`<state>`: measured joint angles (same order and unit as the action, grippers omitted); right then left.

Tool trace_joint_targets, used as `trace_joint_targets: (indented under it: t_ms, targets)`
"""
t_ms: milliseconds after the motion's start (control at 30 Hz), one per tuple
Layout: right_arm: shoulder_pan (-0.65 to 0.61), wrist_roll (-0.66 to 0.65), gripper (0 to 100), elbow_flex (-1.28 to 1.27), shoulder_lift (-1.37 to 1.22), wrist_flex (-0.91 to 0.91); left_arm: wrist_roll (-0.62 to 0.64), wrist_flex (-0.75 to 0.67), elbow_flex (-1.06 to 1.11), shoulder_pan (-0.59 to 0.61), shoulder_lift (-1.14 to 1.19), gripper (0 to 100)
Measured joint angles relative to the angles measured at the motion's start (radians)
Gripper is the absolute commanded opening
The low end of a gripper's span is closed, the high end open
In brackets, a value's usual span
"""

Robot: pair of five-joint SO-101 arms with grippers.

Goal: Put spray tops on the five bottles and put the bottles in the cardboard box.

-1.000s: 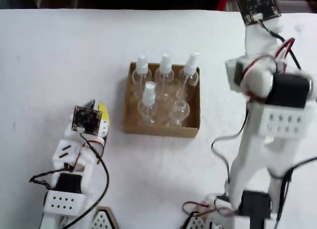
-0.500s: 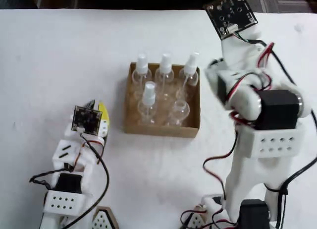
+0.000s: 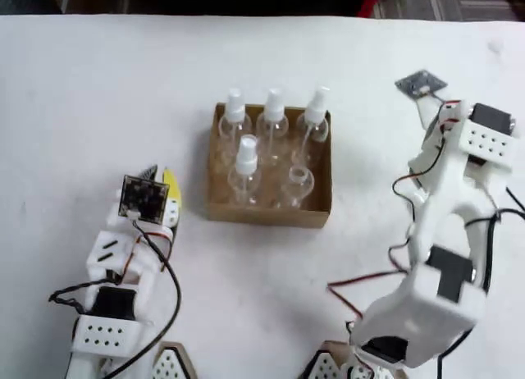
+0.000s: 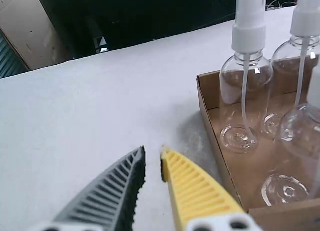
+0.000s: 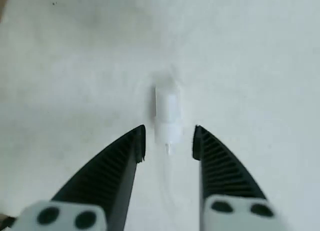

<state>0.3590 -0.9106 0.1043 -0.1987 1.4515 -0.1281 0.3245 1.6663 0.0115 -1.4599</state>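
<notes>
The cardboard box (image 3: pixel 267 215) sits mid-table with five clear bottles in it. Four carry white spray tops (image 3: pixel 246 153); the front right bottle (image 3: pixel 297 182) has a bare neck. A loose white spray top (image 5: pixel 167 111) lies flat on the white table. My right gripper (image 5: pixel 168 138) is open just above it, with one black finger on each side of the top's tube end. In the high view the right arm (image 3: pixel 447 174) bends down to the right of the box. My left gripper (image 4: pixel 153 158), grey and yellow, rests slightly open and holds nothing beside the box's left wall (image 4: pixel 212 121).
White tabletop (image 3: pixel 98 84) stretches all around the box. The table's far edge meets a dark background. The left arm's base (image 3: pixel 107 330) and the right arm's base (image 3: pixel 418 313) stand at the near edge.
The right arm has swung away from the box's right side, further right and down toward the table. The left arm has kept still.
</notes>
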Motion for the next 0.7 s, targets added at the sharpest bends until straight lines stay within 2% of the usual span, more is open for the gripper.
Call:
trace_joint_targets:
  t_ms: [200, 700]
  targets:
    - [-0.005, -0.005, 10.4, 0.0, -0.161, -0.089, 0.0, 0.0, 0.0, 0.0, 0.0, 6]
    - [0.011, -0.006, 9.9, 0.0, -0.31, -0.209, 0.0, 0.0, 0.0, 0.0, 0.0, 6]
